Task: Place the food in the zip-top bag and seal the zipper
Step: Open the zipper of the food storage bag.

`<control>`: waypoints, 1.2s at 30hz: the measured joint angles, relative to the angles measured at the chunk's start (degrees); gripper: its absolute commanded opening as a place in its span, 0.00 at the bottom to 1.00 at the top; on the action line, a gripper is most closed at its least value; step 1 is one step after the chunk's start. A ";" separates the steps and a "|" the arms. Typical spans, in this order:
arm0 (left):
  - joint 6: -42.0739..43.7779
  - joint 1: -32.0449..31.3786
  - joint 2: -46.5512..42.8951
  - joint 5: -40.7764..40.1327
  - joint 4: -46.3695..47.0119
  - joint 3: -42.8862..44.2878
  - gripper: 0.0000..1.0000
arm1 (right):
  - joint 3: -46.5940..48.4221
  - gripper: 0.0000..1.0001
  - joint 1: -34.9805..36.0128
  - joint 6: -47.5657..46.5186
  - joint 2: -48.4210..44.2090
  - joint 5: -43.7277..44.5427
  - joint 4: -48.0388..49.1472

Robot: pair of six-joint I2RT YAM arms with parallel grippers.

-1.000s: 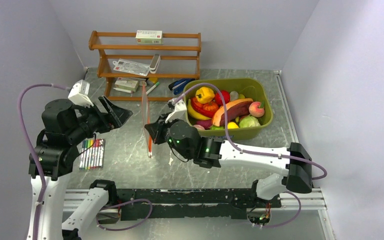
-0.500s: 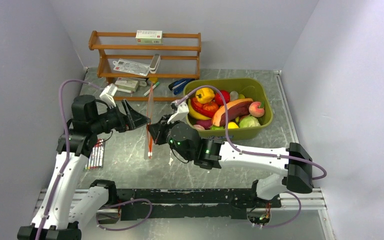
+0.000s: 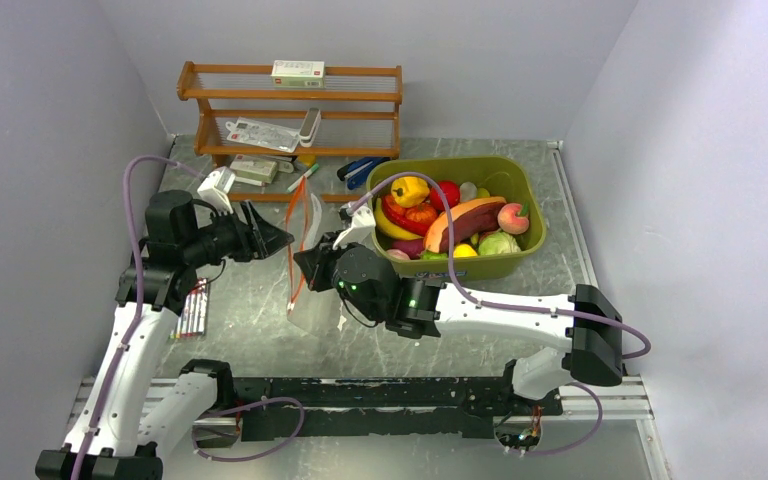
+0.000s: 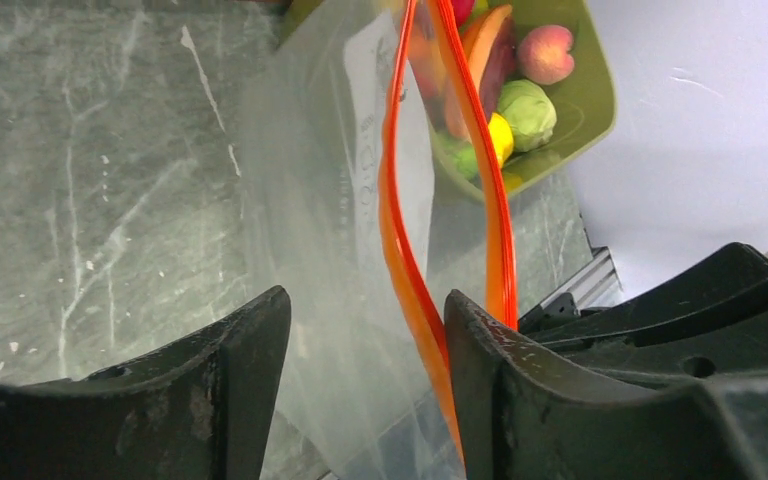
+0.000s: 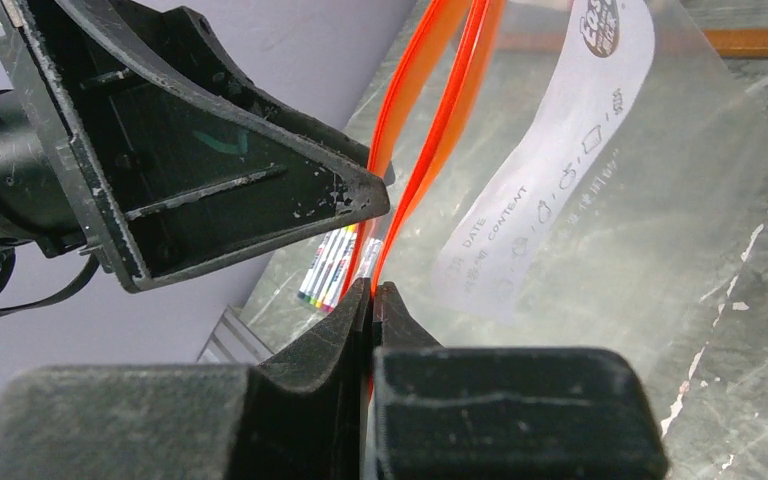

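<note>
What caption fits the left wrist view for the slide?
Open left gripper around one orange zipper lip of the clear zip-top bag; tub of food behind.

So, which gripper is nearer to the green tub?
Right. The right gripper, shut on the zipper, sits just left of the tub. The left gripper stands open across the bag, farther from the tub.

White label (image 5: 550, 170) on zip-top bag (image 5: 705, 210) reading "DATE" and "CONTENT"; round logo (image 5: 600, 25) at label's end being too blurred for reading.
</note>
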 measured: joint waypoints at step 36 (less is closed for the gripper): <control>8.09 0.00 12.15 -10.05 -0.68 -0.02 0.37 | 7.41 0.00 -0.02 -8.72 9.73 2.56 -3.80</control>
